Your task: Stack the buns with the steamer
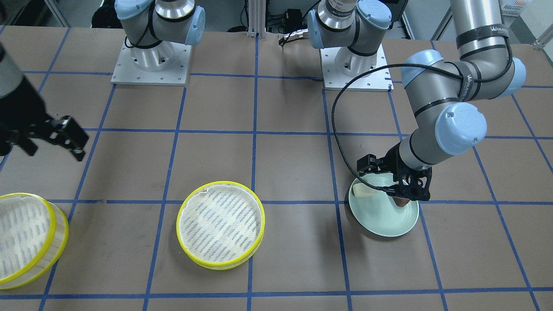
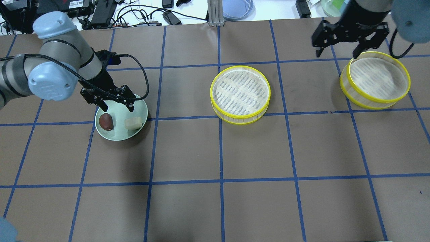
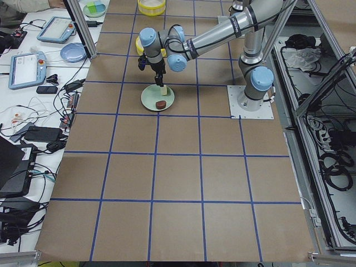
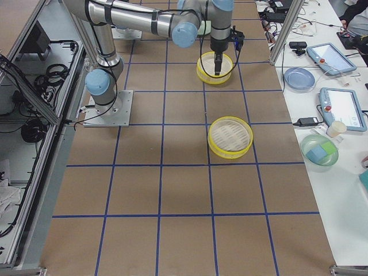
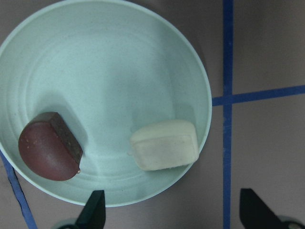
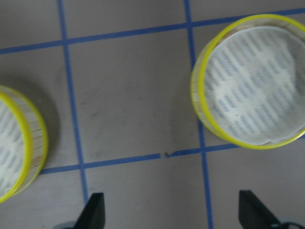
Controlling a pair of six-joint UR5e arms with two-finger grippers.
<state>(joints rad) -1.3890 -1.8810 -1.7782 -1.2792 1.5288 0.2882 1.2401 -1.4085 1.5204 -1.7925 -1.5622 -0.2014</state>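
Note:
The pale cream blocky bun (image 2: 133,123) and the dark reddish-brown oval bun (image 2: 106,121) lie side by side on a pale green plate (image 2: 117,135). My left gripper (image 2: 117,107) is open and empty, just above the plate's robot-side rim, touching neither bun. The left wrist view shows the cream bun (image 5: 166,144) and the brown bun (image 5: 50,152). One steamer tier (image 2: 240,94) sits mid-table. The other tier (image 2: 376,79) is at the right. My right gripper (image 2: 337,51) is open and empty, raised beside that tier's left edge.
The table is brown paper with a blue tape grid. The arm bases (image 1: 151,65) stand at the robot's side. The right wrist view shows one tier (image 6: 252,86) at its right and part of another (image 6: 14,152) at its left.

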